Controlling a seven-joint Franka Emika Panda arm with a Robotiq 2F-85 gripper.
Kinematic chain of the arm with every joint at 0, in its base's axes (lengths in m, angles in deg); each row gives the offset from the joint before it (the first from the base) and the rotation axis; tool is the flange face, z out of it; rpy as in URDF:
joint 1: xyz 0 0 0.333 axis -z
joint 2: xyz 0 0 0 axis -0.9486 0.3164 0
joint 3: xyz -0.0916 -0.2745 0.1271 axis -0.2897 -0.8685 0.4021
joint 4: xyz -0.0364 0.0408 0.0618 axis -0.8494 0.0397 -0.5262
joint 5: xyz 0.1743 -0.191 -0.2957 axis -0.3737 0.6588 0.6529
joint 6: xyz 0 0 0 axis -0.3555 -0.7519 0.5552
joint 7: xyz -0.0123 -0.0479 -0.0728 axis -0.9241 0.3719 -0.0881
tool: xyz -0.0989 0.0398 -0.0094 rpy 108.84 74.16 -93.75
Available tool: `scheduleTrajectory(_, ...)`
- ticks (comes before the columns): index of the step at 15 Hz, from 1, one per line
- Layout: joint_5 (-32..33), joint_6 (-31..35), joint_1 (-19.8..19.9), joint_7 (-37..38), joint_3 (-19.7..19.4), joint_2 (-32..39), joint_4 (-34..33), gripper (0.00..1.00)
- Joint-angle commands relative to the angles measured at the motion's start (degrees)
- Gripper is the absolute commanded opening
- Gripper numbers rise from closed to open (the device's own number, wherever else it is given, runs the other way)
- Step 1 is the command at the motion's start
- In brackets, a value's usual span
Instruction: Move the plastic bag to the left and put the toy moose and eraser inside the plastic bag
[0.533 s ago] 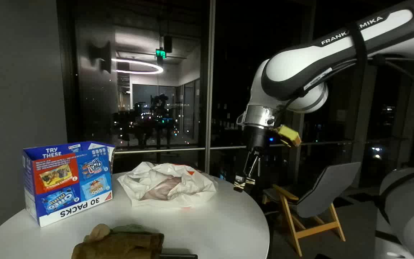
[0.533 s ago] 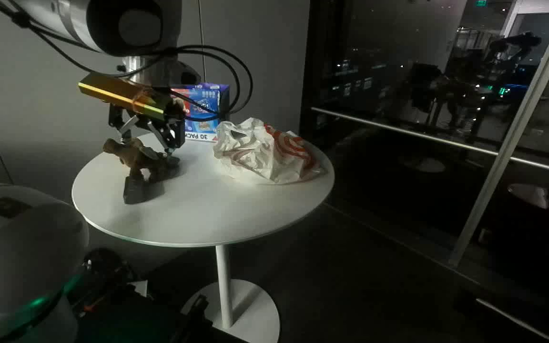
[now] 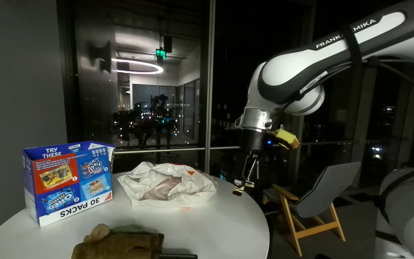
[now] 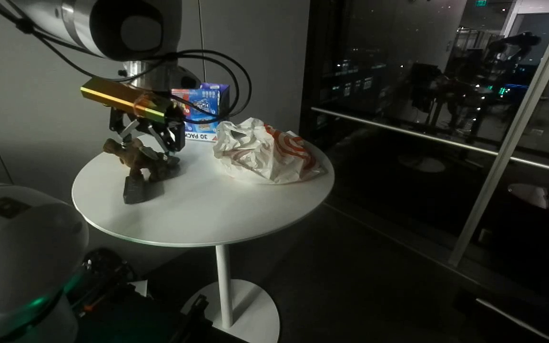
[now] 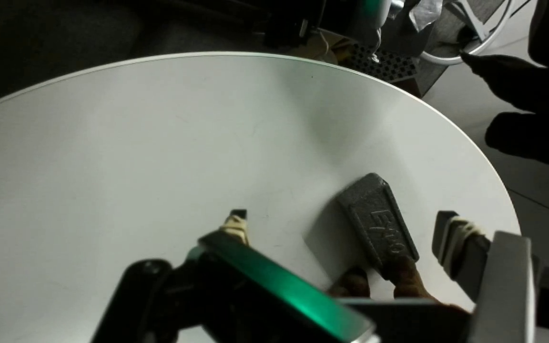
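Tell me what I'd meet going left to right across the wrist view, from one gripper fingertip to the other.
Rubber-banded fingertip → dark gray eraser → opposite rubber-banded fingertip. The toy moose, only partly showing, overlaps the eraser's stretch, so I left it out.

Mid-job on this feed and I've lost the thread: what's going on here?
Nothing is being held: the robot arm has its open tool over the table. The toy moose and the eraser are together on the table; in the wrist view the eraser shows in the tool's opening, overlapped at one end by the toy moose. The bag lies crumpled there too, with the snack box nearby. With toy moose and eraser both outside the bag, packing looks left to do.
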Motion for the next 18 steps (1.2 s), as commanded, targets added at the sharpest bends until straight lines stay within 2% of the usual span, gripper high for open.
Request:
scheduleTrajectory(1, -0.8, 6.0, -0.7, -0.1, 2.4, 5.5, -1.3, 1.00)
scheduleTrajectory(4, 1.0, 16.1, 0.1, 1.8, 5.2, 12.2, -3.2, 1.00)
scheduleTrajectory(7, 3.4, 30.7, 2.0, 6.5, 7.6, 20.1, -5.9, 1.00)
scheduleTrajectory(10, 9.5, 42.3, 5.8, 13.7, 10.7, 27.6, -9.4, 1.00)
scheduleTrajectory(12, 17.0, 47.5, 11.0, 22.3, 14.1, 32.6, -12.3, 1.00)
scheduleTrajectory(13, 21.6, 49.2, 16.7, 27.2, 18.1, 34.9, -13.8, 1.00)
scheduleTrajectory(16, 35.4, 47.0, 28.2, 40.6, 25.1, 37.6, -18.4, 1.00)
scheduleTrajectory(17, 39.4, 45.5, 30.8, 45.1, 26.7, 37.7, -20.0, 1.00)
scheduleTrajectory(18, 42.9, 44.1, 31.8, 49.5, 27.6, 38.9, -22.0, 1.00)
